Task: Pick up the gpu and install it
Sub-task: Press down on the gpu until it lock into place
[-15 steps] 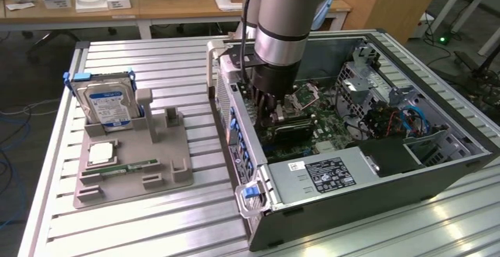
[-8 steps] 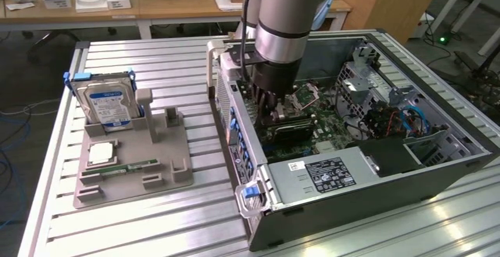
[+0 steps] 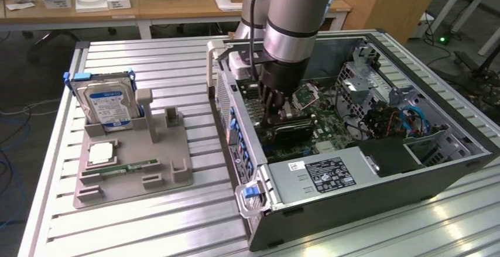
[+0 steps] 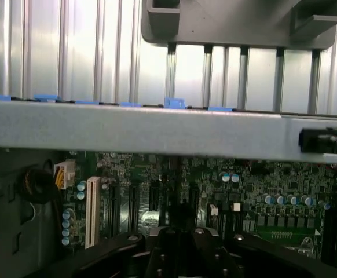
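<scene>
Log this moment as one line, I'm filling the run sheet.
gripper: shut | inside computer case, over motherboard | gpu: below gripper

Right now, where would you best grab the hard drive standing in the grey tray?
Probably the hard drive by its free upper part, from straight above: it stands upright in the grey tray, so jaws can close across its broad faces.

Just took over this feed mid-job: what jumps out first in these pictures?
The arm plunging into the open computer case, its gripper shut low over the motherboard with the dark gpu right beneath it. On the exterior view's left, a grey parts tray holds an upright hard drive and a memory stick.
</scene>
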Controlling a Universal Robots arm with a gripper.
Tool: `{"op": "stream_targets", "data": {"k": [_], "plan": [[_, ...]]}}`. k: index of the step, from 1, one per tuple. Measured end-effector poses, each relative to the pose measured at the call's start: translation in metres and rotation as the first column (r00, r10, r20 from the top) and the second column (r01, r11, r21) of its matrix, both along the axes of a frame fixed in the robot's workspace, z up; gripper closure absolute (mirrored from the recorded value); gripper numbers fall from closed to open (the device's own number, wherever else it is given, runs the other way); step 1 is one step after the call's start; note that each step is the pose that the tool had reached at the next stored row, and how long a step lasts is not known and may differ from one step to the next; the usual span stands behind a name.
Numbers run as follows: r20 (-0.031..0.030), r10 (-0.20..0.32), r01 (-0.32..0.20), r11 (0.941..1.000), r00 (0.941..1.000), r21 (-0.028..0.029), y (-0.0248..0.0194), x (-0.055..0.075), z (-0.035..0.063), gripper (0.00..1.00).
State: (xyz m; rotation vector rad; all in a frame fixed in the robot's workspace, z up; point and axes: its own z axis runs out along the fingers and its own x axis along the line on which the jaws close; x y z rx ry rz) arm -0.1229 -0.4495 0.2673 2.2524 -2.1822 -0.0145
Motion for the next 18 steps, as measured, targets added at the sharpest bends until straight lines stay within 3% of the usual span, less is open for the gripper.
{"op": "stream_targets", "data": {"k": [10,18], "plan": [[-0.0002,0.000,0.000,1.0000,1.0000,0.0000,0.0001,0.034,-0.0002,0.90],[-0.0001,0.000,0.000,1.0000,1.0000,-0.0001,0.0001,0.034,-0.0002,0.90]]}}
